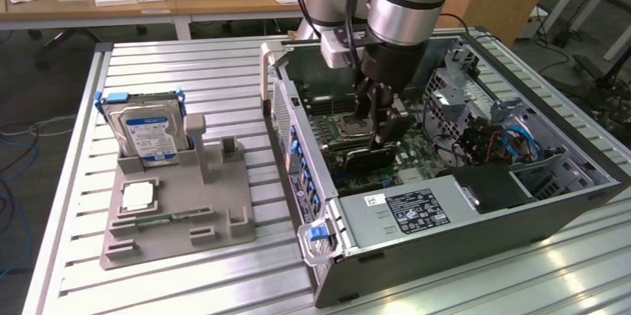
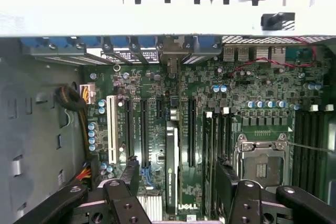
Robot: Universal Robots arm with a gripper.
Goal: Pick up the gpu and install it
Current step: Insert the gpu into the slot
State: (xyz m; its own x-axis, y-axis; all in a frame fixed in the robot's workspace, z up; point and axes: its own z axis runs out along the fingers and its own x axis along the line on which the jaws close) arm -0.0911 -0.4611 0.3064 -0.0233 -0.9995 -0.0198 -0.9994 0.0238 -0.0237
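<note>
The gpu (image 2: pixel 171 169) stands on edge in a motherboard slot inside the open computer case (image 1: pixel 295 119), and from above I see its thin black top edge. In the exterior view the gpu (image 1: pixel 367 158) is a dark card low in the case, under the arm. My gripper (image 2: pixel 176 182) hangs right over it, open, with one black finger (image 2: pixel 131 174) on each side of the card and a clear gap to it. In the exterior view the gripper (image 1: pixel 382 129) reaches down into the middle of the case. Nothing is held.
A grey fixture plate (image 1: pixel 177 215) on the exterior view's left holds a hard drive (image 1: pixel 148 134), a square chip (image 1: pixel 138 195) and a memory stick (image 1: pixel 162 219). Inside the case are the power supply (image 1: pixel 414 211), the drive cage (image 1: pixel 463 93) and the CPU socket (image 2: pixel 260 163).
</note>
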